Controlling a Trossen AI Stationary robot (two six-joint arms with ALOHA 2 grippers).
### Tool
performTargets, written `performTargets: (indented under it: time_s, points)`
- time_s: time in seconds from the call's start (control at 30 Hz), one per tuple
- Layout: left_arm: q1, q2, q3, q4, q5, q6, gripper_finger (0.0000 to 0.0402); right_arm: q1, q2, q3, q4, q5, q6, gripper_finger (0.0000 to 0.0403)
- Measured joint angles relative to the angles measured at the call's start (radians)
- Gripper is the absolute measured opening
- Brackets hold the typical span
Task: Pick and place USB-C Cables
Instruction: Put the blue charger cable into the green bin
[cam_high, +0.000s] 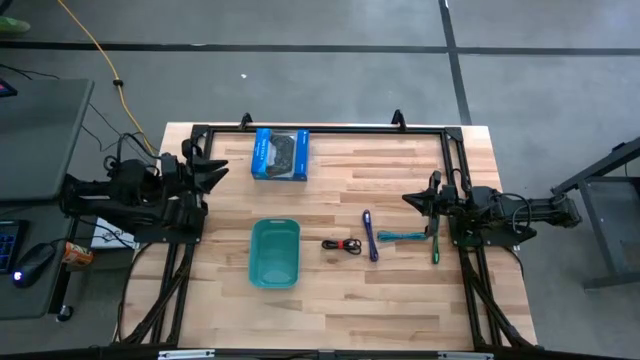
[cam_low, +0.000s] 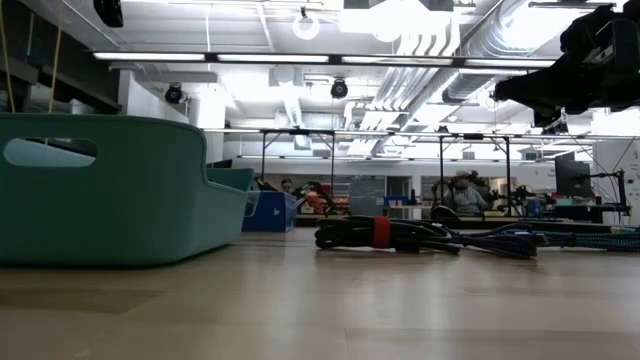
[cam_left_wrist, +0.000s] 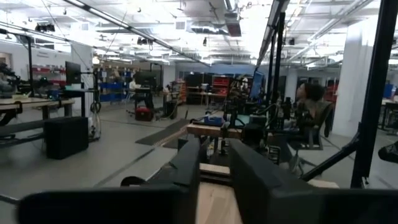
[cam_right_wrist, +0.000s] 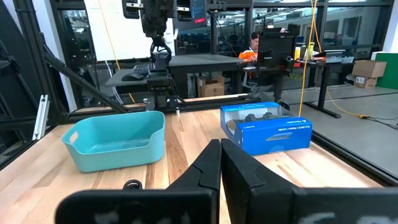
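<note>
The teal bin (cam_high: 275, 253) sits empty mid-table. The four cables (cam_high: 378, 240) lie on the wood just to its right: black nearest, then purple, blue-teal and green. The left gripper (cam_high: 218, 170), slightly parted, and the right gripper (cam_high: 410, 199), closed, hold nothing at the table's sides.

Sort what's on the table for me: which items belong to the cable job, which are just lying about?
Job:
black cable with red tie
purple cable
blue-teal cable
green cable

Lying about:
blue controller box
teal bin, possibly the drop spot; nothing confirms that
</note>
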Motion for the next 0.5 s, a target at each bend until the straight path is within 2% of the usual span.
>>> performTargets:
  time_s: [0.27, 0.37, 0.5]
  points:
    - [0.000, 0.000, 0.000, -0.011, 0.000, -0.017, 0.0201, 0.000, 0.000, 0.000, 0.000, 0.000, 0.000, 0.0000]
    - [0.000, 0.000, 0.000, -0.015, 0.000, -0.018, 0.0225, 0.000, 0.000, 0.000, 0.000, 0.000, 0.000, 0.0000]
    - [0.000, 0.000, 0.000, -0.017, 0.000, -0.018, 0.0233, 0.000, 0.000, 0.000, 0.000, 0.000, 0.000, 0.0000]
